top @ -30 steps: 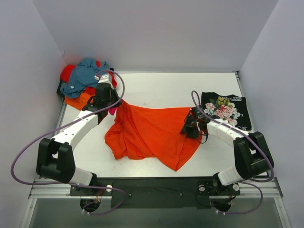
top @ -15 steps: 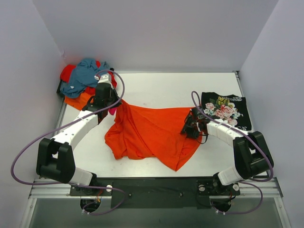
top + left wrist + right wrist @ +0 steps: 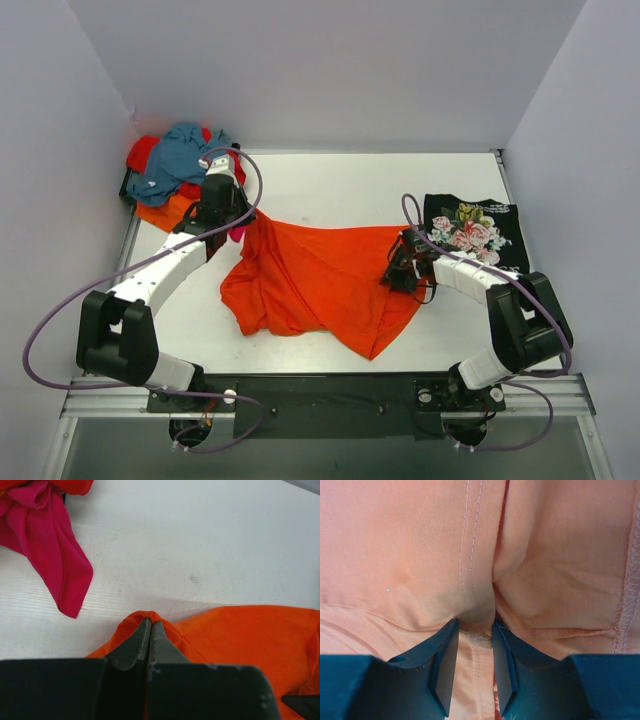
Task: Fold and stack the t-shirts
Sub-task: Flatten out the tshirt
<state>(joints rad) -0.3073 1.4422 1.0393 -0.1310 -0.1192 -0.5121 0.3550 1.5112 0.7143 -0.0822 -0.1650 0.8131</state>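
Spread across frame centre: orange t-shirt [image 3: 320, 280], seam fold between closing fingers of right gripper [image 3: 474, 630], upper-left corner clamped tight in left gripper [image 3: 150, 625]. Farther right, black floral t-shirt [image 3: 475, 230]; upper left, heap of t-shirts [image 3: 180, 165].

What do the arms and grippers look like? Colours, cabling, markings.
Left arm and right arm match: white links, bulky black joints. A purple cable loops loosely alongside each. Left gripper and right gripper: dark, tapered wedge fingers. No markings visible.
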